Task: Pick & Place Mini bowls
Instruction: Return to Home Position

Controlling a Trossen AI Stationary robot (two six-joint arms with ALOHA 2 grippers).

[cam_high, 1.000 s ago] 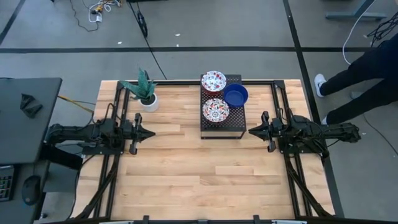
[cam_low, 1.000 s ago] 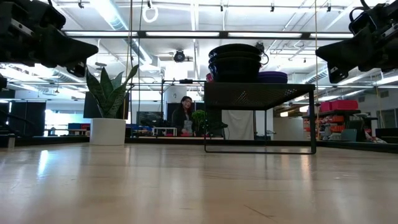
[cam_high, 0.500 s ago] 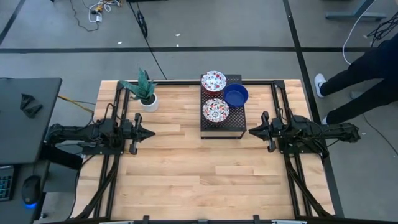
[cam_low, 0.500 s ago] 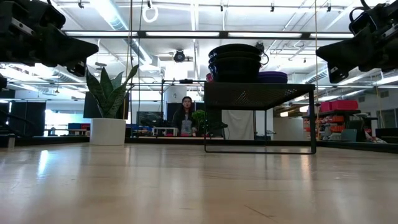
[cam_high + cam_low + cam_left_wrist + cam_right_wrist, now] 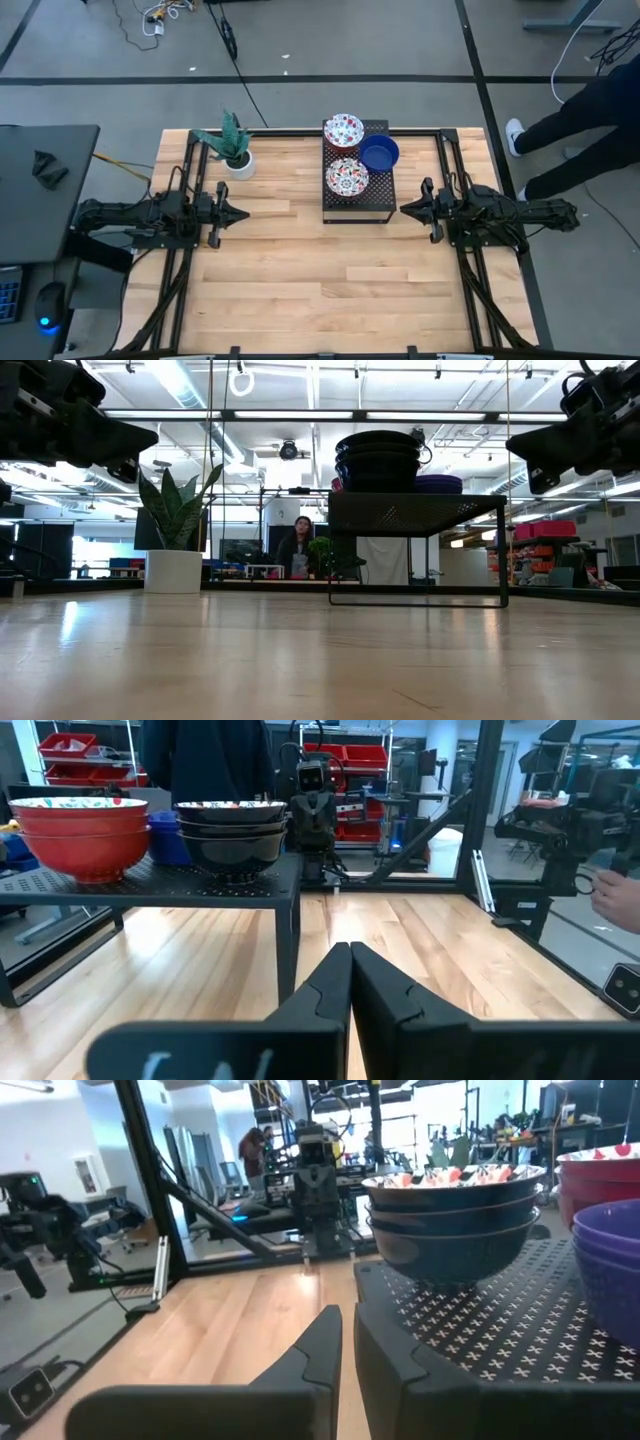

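Note:
The mini bowls stand in three stacks on a black mesh stand [image 5: 357, 205] at the table's far middle. Two stacks are floral [image 5: 343, 130] [image 5: 347, 177] and one is cobalt blue [image 5: 379, 153]. My left gripper [image 5: 243, 213] hovers shut above the table, left of the stand, pointing at it. My right gripper [image 5: 404, 210] hovers shut just right of the stand's near corner. The left wrist view shows the stacks [image 5: 234, 827] [image 5: 85, 835] ahead of the left gripper [image 5: 350, 955]. In the right wrist view the nearest stack [image 5: 455, 1220] stands just beyond the right gripper [image 5: 348, 1320].
A white pot with a green plant [image 5: 238, 160] stands at the far left of the table. A person [image 5: 585, 105] stands off the table's right far corner. Bare wood [image 5: 330, 280] spreads over the near half, and arm frames run along both side edges.

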